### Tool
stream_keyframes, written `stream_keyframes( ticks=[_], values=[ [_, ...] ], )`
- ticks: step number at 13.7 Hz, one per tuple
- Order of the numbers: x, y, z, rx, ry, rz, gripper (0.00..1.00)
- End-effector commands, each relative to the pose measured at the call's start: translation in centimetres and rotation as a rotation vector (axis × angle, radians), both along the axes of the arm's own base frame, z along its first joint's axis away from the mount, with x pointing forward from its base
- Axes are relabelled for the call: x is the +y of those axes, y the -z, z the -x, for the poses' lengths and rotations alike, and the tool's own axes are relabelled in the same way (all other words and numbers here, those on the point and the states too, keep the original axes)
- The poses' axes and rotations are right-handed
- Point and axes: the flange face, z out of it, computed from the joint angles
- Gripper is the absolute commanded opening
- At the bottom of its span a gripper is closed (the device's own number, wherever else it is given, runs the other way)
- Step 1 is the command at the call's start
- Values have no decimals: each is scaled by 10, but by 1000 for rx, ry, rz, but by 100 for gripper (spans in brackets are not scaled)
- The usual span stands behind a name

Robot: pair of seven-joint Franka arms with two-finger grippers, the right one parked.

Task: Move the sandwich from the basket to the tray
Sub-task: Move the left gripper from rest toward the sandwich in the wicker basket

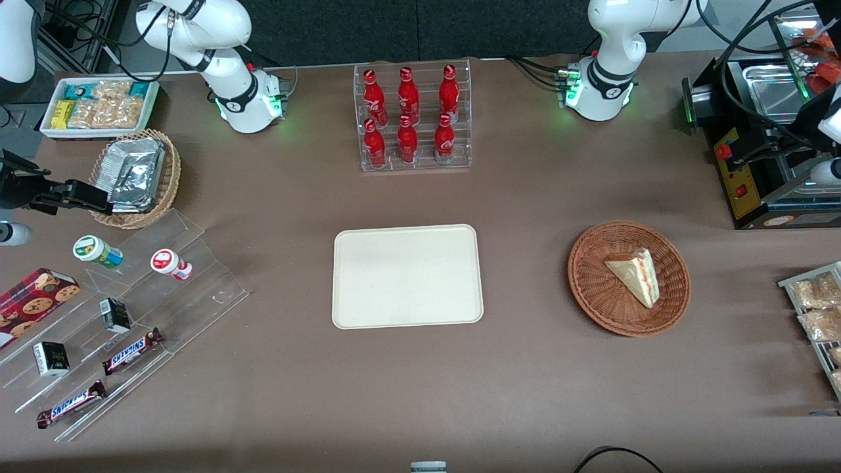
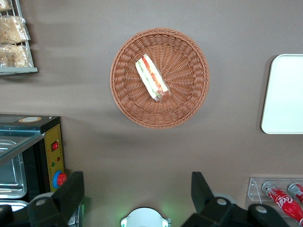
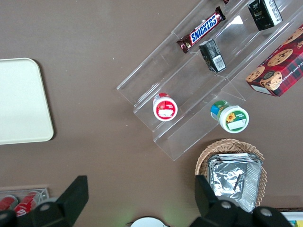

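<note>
The sandwich point(image 1: 636, 274) point(image 2: 151, 78), a pale wedge with a red-orange filling stripe, lies inside the round reddish-brown basket point(image 1: 591, 289) point(image 2: 184, 94), toward the working arm's end of the table. The cream tray point(image 1: 407, 276) point(image 2: 286, 94) point(image 3: 21, 99) lies flat and bare at the table's middle, a basket's width away from the basket. My left gripper point(image 2: 136, 182) hangs high over the table, between the arm's base and the basket. It is open, its dark fingers point(image 2: 71, 187) spread wide with nothing between them. It touches neither basket nor sandwich.
A black toaster oven point(image 1: 769, 131) point(image 2: 28, 156) stands beside the basket, farther from the front camera. A rack of red bottles point(image 1: 414, 118) stands farther back than the tray. Snack packets point(image 1: 815, 315) lie at the table's edge. Acrylic shelves with snacks point(image 1: 125, 322) sit toward the parked arm's end.
</note>
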Motion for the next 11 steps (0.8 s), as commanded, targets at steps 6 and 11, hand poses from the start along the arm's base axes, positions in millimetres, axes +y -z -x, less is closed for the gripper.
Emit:
stream_keyframes(
  ticks=[6,11],
  values=[
    [1,52,-33,59,-214,-73,100],
    [-1,162,-38,24,-513,-124,100]
  ],
)
